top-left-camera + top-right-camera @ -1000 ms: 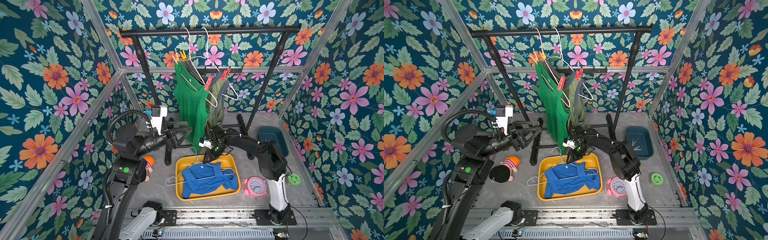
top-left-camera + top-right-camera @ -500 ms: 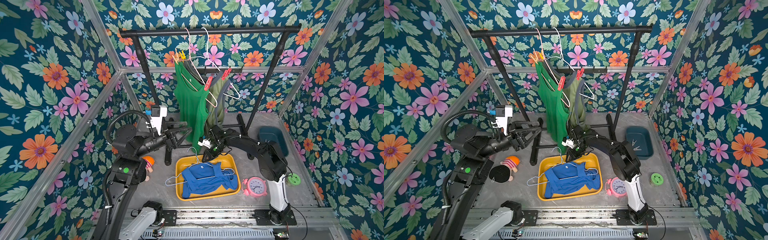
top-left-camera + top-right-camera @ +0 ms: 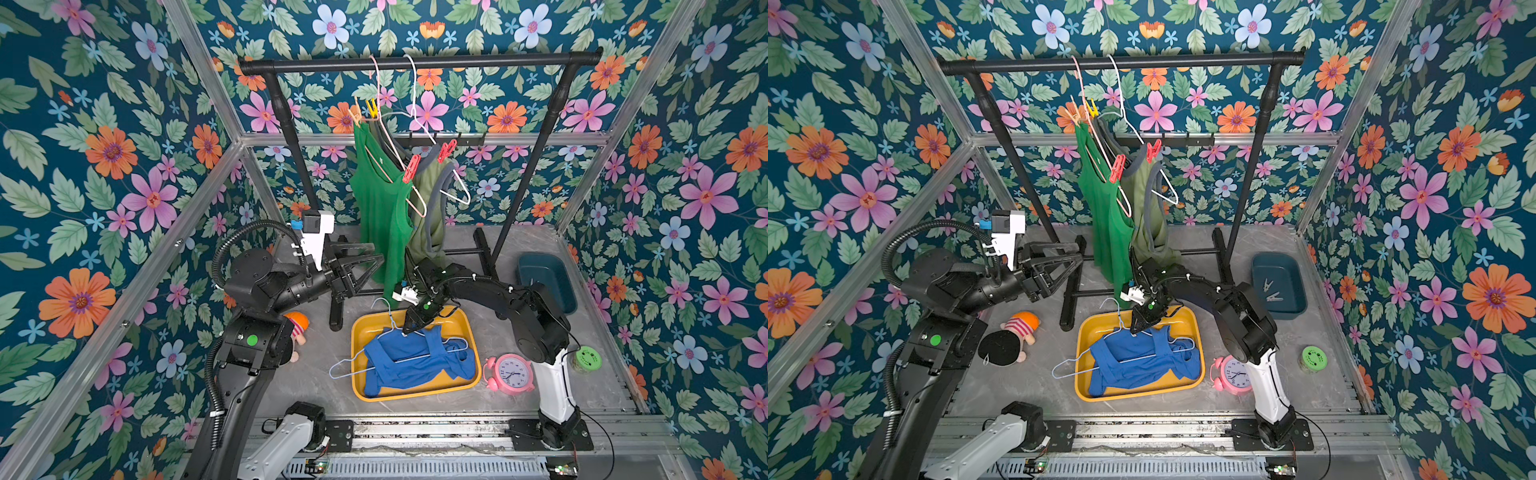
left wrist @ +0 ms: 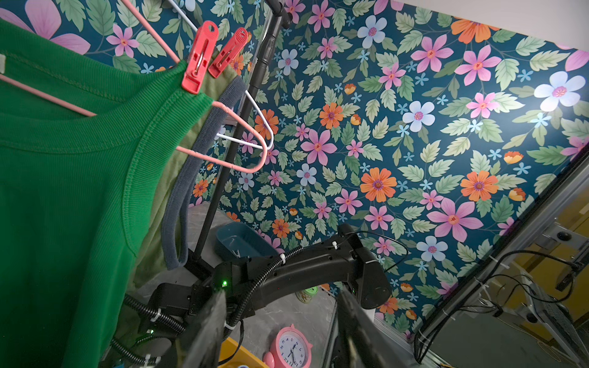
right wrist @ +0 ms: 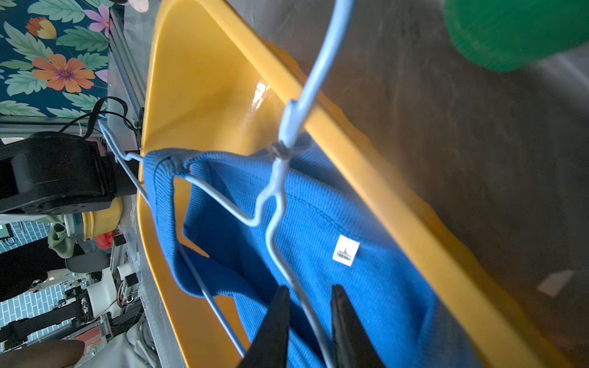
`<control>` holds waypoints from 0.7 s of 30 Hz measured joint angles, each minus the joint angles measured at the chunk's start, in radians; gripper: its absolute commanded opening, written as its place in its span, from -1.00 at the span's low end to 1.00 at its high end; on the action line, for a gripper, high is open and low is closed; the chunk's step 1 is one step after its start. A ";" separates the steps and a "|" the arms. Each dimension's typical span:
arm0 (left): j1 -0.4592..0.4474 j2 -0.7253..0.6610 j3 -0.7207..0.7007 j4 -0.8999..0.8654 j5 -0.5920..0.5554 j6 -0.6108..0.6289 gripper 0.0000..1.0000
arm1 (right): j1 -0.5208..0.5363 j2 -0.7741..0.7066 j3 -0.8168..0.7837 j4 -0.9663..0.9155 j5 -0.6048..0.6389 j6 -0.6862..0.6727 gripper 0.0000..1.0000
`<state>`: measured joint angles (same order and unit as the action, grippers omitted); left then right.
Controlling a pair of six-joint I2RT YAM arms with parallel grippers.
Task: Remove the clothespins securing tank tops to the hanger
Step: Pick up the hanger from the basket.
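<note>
A bright green tank top (image 3: 382, 216) and an olive one (image 3: 432, 195) hang on wire hangers from the black rack (image 3: 415, 64). Red clothespins (image 3: 410, 168) (image 3: 446, 150) grip their near shoulders; a yellow (image 3: 372, 109) and a peach clothespin (image 3: 355, 116) sit on the far shoulder. In the left wrist view both red clothespins (image 4: 199, 57) (image 4: 229, 52) show above my left gripper (image 4: 282, 296), which stands open and empty beside the green top. The blue tank top (image 3: 415, 357) lies on its hanger in the yellow tray (image 3: 361, 332). My right gripper (image 5: 310, 291) straddles the hanger wire (image 5: 277, 191), jaws narrowly apart.
A teal bin (image 3: 1279, 259) at the back right holds pale grey clothespins (image 3: 1268, 286). A pink alarm clock (image 3: 509, 374) and a green jar (image 3: 588, 359) stand right of the tray, and a doll (image 3: 297, 328) lies to its left. The rack's feet cross the table behind the tray.
The right gripper's jaws have narrowed around the blue hanger's wire. The left arm has not moved, but the hanging tops have swung slightly.
</note>
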<state>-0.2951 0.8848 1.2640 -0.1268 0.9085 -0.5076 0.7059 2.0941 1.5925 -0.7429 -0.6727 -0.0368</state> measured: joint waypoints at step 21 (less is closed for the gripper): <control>0.000 -0.018 0.006 -0.006 -0.041 -0.035 0.18 | 0.011 -0.242 -0.210 0.190 0.136 0.001 -1.00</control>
<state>-0.2951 0.8669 1.2705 -0.1326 0.8677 -0.5423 0.7170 1.8519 1.3827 -0.5526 -0.5365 -0.0360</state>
